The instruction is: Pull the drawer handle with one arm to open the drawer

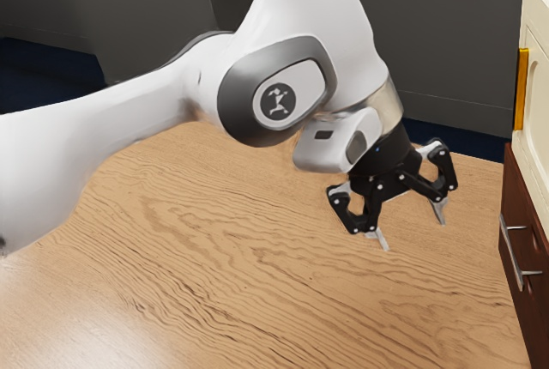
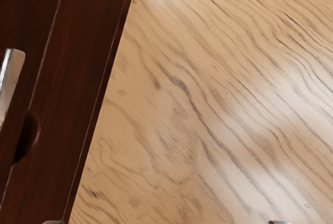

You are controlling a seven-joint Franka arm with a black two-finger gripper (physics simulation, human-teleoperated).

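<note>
My gripper point(image 1: 413, 232) is open above the wooden surface in the exterior view, its two fingertips wide apart with nothing between them. To its right in that view, across a gap, a silver bar handle point(image 1: 512, 256) stands out from the dark brown drawer unit point(image 1: 513, 182). In the wrist view, the tips of my gripper point(image 2: 166, 222) peek in at the lower edge, far apart. That view also has part of the silver handle point(image 2: 10, 81) and the brown unit point(image 2: 78, 78) with a round dark recess. Nothing touches the handle.
A cream cabinet point(image 1: 537, 86) with a yellow-orange strip point(image 1: 521, 90) rises above the brown unit. The wood-grained surface point(image 1: 249, 275) extends beneath my arm up to the unit's base. Dark grey panels point(image 1: 463, 34) stand behind.
</note>
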